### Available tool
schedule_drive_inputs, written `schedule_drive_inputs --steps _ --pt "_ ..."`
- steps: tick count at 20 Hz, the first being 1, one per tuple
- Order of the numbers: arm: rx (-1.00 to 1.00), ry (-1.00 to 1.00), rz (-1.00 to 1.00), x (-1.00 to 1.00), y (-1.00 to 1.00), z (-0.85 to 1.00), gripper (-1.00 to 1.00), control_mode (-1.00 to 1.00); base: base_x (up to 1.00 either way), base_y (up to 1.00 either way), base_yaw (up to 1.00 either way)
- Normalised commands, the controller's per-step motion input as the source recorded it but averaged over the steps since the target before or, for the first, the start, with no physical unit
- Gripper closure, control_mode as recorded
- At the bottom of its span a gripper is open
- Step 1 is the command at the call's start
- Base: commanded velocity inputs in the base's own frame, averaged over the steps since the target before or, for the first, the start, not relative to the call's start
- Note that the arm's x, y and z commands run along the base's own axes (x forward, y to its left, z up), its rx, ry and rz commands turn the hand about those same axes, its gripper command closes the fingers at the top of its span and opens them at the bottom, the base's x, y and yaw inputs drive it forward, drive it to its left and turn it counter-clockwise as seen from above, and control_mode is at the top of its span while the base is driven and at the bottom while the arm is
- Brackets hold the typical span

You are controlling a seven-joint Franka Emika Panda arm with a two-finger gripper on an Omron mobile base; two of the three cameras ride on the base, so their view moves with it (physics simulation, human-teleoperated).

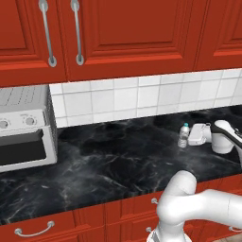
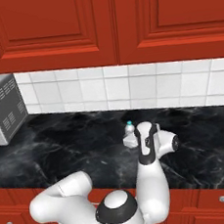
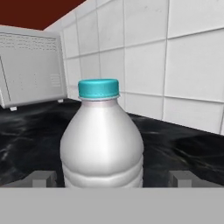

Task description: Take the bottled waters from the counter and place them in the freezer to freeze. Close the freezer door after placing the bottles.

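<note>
So the water bottle (image 3: 102,140) with the teal cap is seen standing upright on the black marble counter (image 1: 108,156), not far from the white tiled wall (image 1: 142,97). The gripper (image 3: 113,178) is spread wide, with one fingertip on each side of the bottle and a gap left on both, so nothing is actually gripped. The white toaster oven (image 1: 23,127) is parked well off at the counter's left end.

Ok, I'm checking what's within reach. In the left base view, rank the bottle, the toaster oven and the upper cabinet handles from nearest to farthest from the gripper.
1. Bottle: right at the gripper, upright on the counter.
2. Toaster oven: far left on the counter.
3. Cabinet handles: high, upper left.
</note>
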Motion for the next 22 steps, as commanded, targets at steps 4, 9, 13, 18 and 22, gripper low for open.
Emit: schedule_drive_inputs --steps 4,9,13,18,22 --pt "0.0 0.0 0.0 0.0 0.08 0.0 -1.0 -1.0 0.0 0.0 0.0" --pt "0.0 0.0 0.0 0.0 0.02 0.0 1.0 -1.0 0.0 0.0 0.0" --pt "0.0 0.0 0.0 0.04 0.06 0.0 1.0 -1.0 0.0 0.0 0.0" --pt "0.0 0.01 0.0 0.0 0.11 0.0 1.0 -1.0 0.0 0.0 0.0" --pt "0.0 0.03 0.01 -0.37 0.19 0.07 1.0 -1.0 0.0 0.0 0.0"
